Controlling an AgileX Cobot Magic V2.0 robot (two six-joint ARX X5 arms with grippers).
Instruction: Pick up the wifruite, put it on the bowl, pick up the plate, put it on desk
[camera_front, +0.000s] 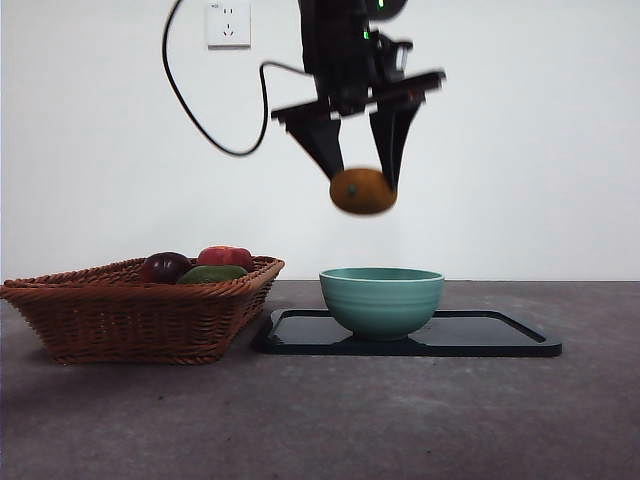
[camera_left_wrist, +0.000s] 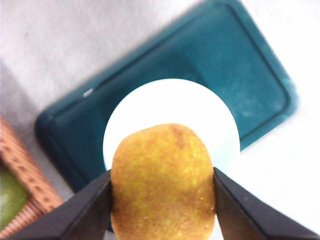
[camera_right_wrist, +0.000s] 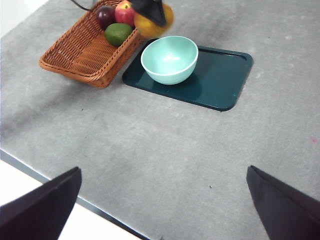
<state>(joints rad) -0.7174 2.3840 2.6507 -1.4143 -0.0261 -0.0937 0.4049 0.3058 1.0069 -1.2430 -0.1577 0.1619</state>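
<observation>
A flat, matte, dark grey tabletop (camera_right_wrist: 165, 150) with a slightly mottled surface carries two things directly. A brown wicker basket (camera_front: 130, 315) sits at one side, and just beside it lies a flat, glossy dark rectangular tray (camera_front: 490, 340) with rounded corners. The basket's corner nearly meets the tray's edge, and bare tabletop stretches around both.

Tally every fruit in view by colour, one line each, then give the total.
Orange-brown: 1, the wifruite held in the left gripper above the bowl
Red: 1, the red fruit in the basket
Dark purple: 1, the purple fruit in the basket
Green: 1, the green fruit in the basket
Total: 4
</observation>
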